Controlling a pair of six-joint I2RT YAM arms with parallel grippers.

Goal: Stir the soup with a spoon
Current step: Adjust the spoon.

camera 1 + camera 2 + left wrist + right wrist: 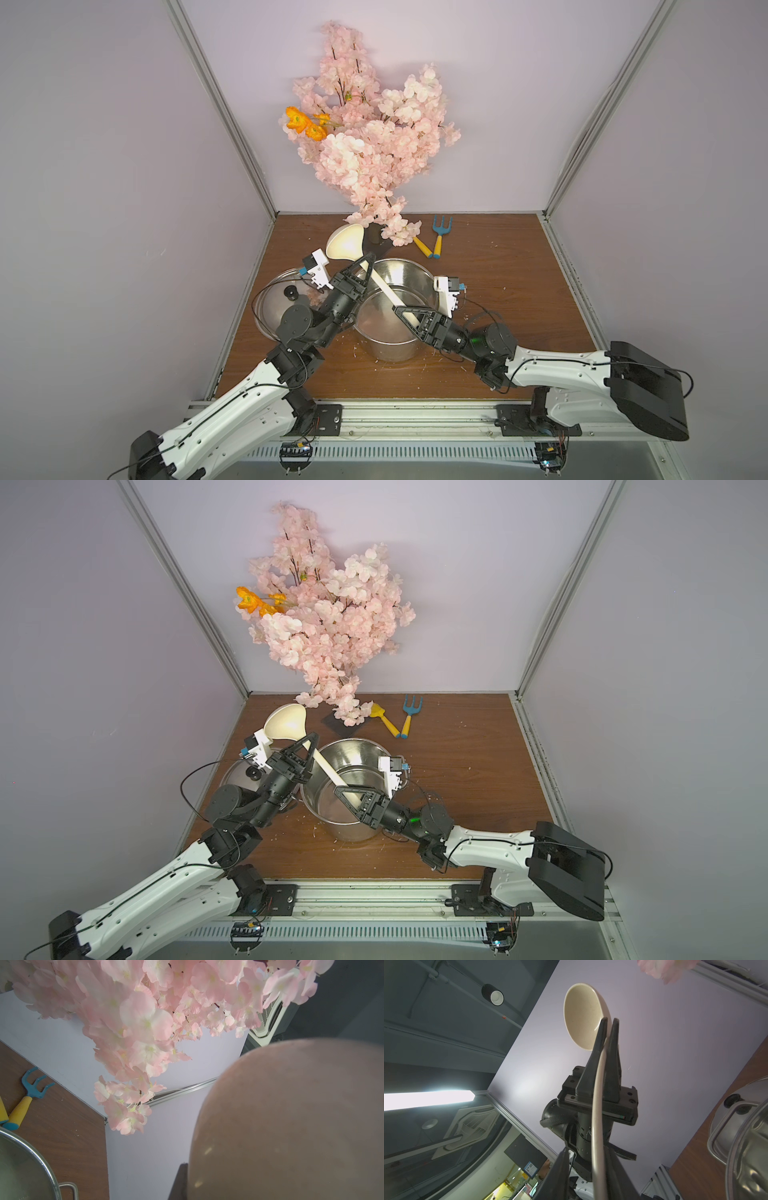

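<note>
Pinching the ladle (345, 245) by its neck in my left gripper (610, 1022) over the pot (390, 351), I have my right gripper's jaws around its handle.

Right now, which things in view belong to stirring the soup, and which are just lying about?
For the job: ladle, gripped near its bowl by the left gripper; right gripper, jaws around the handle's end; steel pot.
Lying about: pot lid, pink blossom branch, orange flowers, blue garden fork, yellow trowel.
</note>
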